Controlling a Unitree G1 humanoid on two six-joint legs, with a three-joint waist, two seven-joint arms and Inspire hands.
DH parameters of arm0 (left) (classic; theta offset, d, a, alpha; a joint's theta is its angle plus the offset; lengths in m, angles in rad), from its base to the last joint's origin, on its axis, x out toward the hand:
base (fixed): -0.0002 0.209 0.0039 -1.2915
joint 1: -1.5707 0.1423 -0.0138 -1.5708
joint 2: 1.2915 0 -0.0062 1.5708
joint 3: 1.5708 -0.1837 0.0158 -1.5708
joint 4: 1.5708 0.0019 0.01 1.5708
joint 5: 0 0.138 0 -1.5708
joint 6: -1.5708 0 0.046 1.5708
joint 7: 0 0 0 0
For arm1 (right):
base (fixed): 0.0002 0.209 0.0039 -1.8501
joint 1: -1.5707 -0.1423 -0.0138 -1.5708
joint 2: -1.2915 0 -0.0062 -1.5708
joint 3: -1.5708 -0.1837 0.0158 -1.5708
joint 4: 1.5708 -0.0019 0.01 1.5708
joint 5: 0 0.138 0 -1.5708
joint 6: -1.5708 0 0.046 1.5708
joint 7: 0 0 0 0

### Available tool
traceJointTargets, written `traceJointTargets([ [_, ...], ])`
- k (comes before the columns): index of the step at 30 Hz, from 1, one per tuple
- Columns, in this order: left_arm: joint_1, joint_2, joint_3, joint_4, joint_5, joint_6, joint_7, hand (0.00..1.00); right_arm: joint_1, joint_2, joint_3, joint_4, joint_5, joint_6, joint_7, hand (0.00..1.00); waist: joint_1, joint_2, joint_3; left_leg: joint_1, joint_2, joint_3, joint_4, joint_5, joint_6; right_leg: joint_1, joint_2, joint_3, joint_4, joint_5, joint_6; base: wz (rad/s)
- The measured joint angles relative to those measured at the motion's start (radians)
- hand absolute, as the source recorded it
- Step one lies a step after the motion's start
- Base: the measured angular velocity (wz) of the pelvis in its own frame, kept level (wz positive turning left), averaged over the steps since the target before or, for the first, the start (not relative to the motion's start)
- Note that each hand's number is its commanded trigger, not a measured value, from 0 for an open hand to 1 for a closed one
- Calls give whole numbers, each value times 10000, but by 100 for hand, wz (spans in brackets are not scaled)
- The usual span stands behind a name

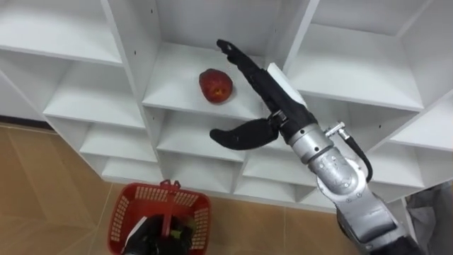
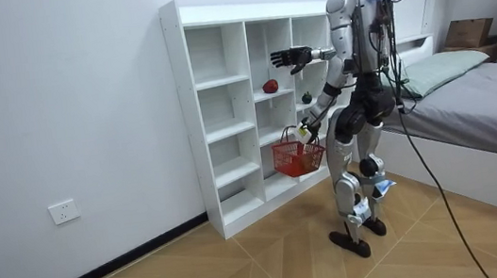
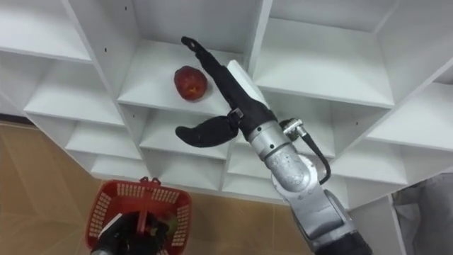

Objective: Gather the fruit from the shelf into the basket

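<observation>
Red apple rests on a white closet shelf, right hand spread wide at its 3 o'clock, left hand gripping the red basket at 7 o'clock; reach step, next likely closing fingers round it.

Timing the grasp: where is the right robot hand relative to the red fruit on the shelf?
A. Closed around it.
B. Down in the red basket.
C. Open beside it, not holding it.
C: the right robot hand is open beside the red fruit, which sits on the shelf; the left robot hand holds the basket.
</observation>
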State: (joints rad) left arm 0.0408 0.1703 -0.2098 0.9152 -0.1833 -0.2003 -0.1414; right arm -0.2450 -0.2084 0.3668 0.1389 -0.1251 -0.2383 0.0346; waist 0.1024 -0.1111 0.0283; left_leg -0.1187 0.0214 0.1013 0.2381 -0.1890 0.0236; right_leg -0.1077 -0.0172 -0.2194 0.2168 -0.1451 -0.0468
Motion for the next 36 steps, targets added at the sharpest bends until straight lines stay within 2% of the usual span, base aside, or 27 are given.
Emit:
traceJointTargets([
  [5, -530, -16, 12, 659, -1, 23, -23, 100, -392, 368, 46, 1365, -323, -89, -419, 0, 457, -6, -5, -92, 1, -108, 58, 5, -4, -48, 2, -79, 15, 1, -1, 6],
  [9, -578, -15, 13, 660, 0, 94, 5, 100, -589, 536, 156, 1862, -385, -75, -678, 0, 474, -6, -5, -223, -9, -243, 128, 7, -7, -111, -9, -208, 31, 1, -1, 11],
  [16, -777, -259, 86, 904, 273, 490, 33, 100, -1407, 593, 84, 2888, -1207, 124, -1252, 0, 463, -23, 1, -360, -32, -406, 129, 10, -9, -146, -34, -384, 26, 1, 0, 6],
  [19, -856, -257, 85, 896, 469, 533, 33, 100, -1524, 564, 34, 3109, -1194, 157, -1605, 0, 468, -77, 0, -495, -56, -566, 149, 57, -28, -215, -60, -565, 15, 1, 0, 15],
  [27, -1032, -254, 74, 875, 491, 635, 28, 100, -1859, 555, -59, 3759, -1199, 183, -2494, 0, 626, -124, 1, -854, -156, -733, 229, 177, -4, -510, -155, -707, 40, 5, -7, 6],
  [30, -1107, -204, -123, 876, 381, 635, 30, 100, -2403, 563, -58, 4598, -1216, 116, -2960, 0, 670, -193, 66, -863, -185, -749, 204, 232, 21, -501, -203, -830, 57, 4, -5, 10],
  [32, -1146, -172, -318, 880, 384, 636, 33, 100, -2682, 558, -64, 4922, -1222, 119, -3308, 0, 715, -275, 140, -900, -190, -735, 199, 244, 28, -507, -216, -874, 57, 4, -3, 9],
  [36, -1162, -219, -430, 882, 409, 663, 33, 100, -2957, 529, -82, 5091, -1216, 117, -3650, 0, 712, -317, 170, -1085, -186, -722, 212, 244, 30, -619, -232, -959, 70, 4, -3, 7],
])
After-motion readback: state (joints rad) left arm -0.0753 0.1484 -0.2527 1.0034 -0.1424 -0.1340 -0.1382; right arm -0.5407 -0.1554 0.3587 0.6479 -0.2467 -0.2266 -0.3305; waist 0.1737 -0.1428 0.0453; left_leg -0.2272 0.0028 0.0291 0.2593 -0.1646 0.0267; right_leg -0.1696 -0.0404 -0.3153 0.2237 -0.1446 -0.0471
